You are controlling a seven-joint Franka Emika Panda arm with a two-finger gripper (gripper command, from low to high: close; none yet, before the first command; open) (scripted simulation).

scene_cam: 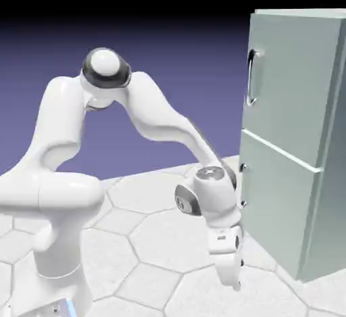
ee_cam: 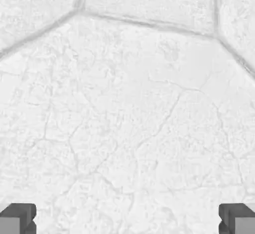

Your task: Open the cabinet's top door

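The tall pale grey-green cabinet (scene_cam: 297, 140) stands at the exterior view's right. Its top door (scene_cam: 287, 79) is flush and carries a curved silver bar handle (scene_cam: 251, 78) near its left edge. Below it is the shorter lower door (scene_cam: 270, 201). My gripper (scene_cam: 233, 276) hangs low, pointing down at the floor just left of the cabinet's base, well below the handle. In the hand view my gripper (ee_cam: 127, 220) is open, its two grey fingertips (ee_cam: 17, 219) wide apart at the bottom corners, with only white cracked floor between them.
White hexagon-tiled floor (scene_cam: 155, 241) spreads under the arm. The lower door has a small handle (scene_cam: 243, 186) close to my wrist. The robot's base (scene_cam: 57, 268) stands at the lower left.
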